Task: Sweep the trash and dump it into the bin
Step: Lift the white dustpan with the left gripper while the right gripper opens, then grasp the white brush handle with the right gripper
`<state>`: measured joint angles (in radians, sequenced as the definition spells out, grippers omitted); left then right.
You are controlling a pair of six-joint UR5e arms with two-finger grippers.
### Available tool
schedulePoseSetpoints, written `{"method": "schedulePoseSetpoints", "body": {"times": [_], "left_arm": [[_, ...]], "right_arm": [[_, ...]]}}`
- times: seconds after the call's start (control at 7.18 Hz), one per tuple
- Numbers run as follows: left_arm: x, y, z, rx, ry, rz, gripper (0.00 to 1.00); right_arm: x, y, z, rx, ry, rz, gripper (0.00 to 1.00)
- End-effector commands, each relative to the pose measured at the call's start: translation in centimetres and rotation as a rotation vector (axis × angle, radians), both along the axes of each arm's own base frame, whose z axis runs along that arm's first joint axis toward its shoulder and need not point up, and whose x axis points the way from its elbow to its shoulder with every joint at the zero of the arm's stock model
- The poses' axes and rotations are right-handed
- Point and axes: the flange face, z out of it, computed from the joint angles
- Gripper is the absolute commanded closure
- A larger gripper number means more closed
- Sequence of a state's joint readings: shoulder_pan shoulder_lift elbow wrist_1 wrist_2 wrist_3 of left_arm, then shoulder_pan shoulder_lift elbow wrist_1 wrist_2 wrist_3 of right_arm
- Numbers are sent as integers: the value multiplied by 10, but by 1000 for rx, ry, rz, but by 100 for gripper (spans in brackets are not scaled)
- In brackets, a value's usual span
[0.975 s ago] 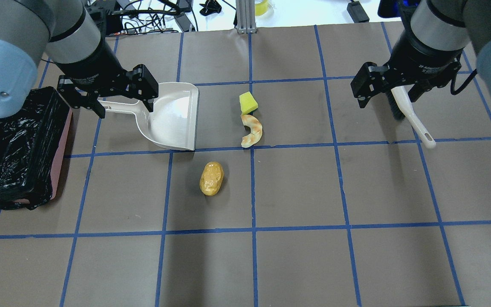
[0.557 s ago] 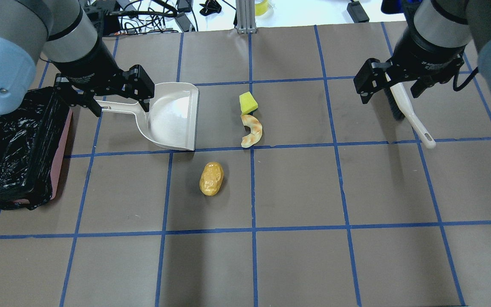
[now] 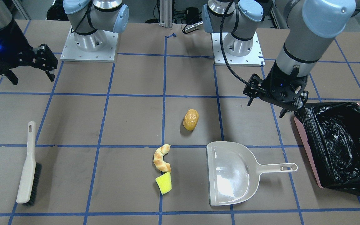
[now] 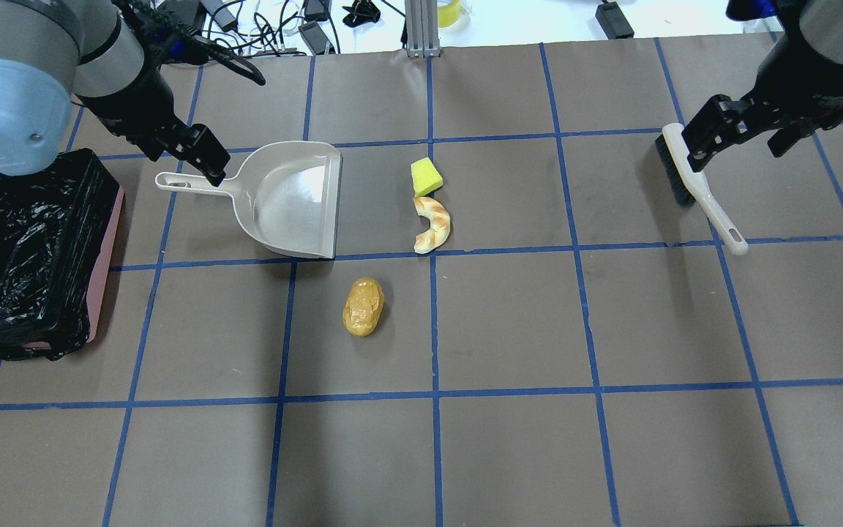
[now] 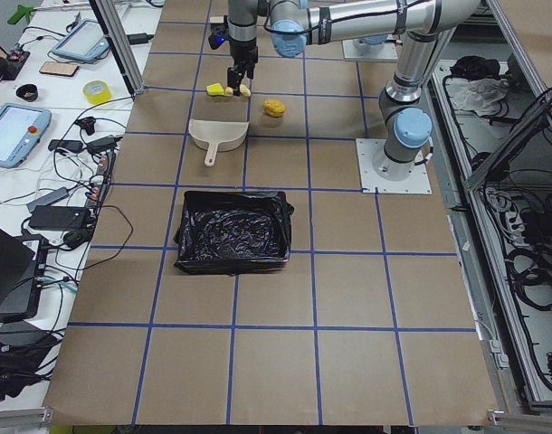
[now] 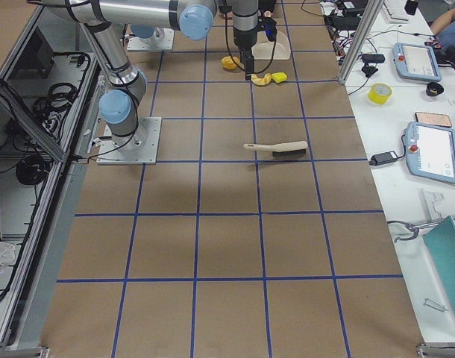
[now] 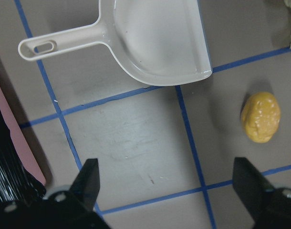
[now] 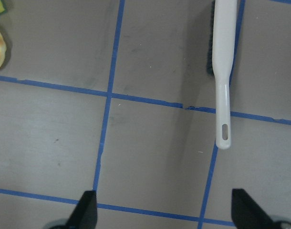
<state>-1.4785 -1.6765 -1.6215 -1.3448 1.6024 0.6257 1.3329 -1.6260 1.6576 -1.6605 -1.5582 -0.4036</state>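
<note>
The tan croissant (image 4: pixel 432 224) lies against the yellow sponge wedge (image 4: pixel 426 176) mid-table, and the golden potato (image 4: pixel 363 306) lies nearer the robot. The pink bin (image 4: pixel 19 249) with its black bag stands at the left edge. My left gripper (image 4: pixel 198 157) is open and empty, high above the table between the bin and the beige dustpan (image 4: pixel 293 201); the left wrist view shows the dustpan (image 7: pixel 160 43) and potato (image 7: pixel 261 117) below. My right gripper (image 4: pixel 740 143) is open and empty, raised near the white brush (image 4: pixel 699 192), which lies flat in the right wrist view (image 8: pixel 223 71).
The dustpan's handle (image 4: pixel 187 183) points toward the bin and its mouth faces the croissant. From the front, the bin (image 3: pixel 339 140) is at the right and the brush (image 3: pixel 28 168) at the left. Cables and tools lie beyond the table's far edge.
Both grippers have moved sideways, the left near the dustpan handle, the right near the brush. Both stay open. The dustpan, brush and trash have not moved.
</note>
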Motion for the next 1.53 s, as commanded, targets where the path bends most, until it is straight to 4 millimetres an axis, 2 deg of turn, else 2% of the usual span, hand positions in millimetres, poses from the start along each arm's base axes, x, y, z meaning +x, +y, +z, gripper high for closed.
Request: {"method": "schedulePoseSetpoints", "body": {"times": [0.0, 0.14, 0.42, 0.56, 0.7, 0.84, 1.11, 1.25, 1.39], "left_arm": [[49, -30, -38, 20, -24, -198, 1], [60, -42, -65, 40, -29, -318, 10], [69, -74, -123, 53, -20, -597, 9], [70, -80, -146, 87, -4, -684, 8], [70, -83, -167, 112, 25, -713, 8], [68, -90, -184, 98, 56, -718, 3], [69, -102, -179, 43, 24, -760, 3], [69, -102, -182, 48, 24, -778, 3], [71, -105, -188, 50, 14, -868, 3]], "right_arm": [[-61, -30, -36, 14, 8, 86, 0], [-78, -44, -62, 14, 14, 122, 0], [-105, -58, -124, -17, 30, 99, 0], [-115, -67, -157, -9, 30, 94, 0], [-120, -73, -181, 23, 13, 69, 0], [-123, -76, -199, 55, 4, 0, 0], [-123, -76, -225, 104, -18, -29, 1], [-120, -74, -231, 123, -29, -21, 1], [-118, -68, -240, 141, -37, -21, 3]]}}
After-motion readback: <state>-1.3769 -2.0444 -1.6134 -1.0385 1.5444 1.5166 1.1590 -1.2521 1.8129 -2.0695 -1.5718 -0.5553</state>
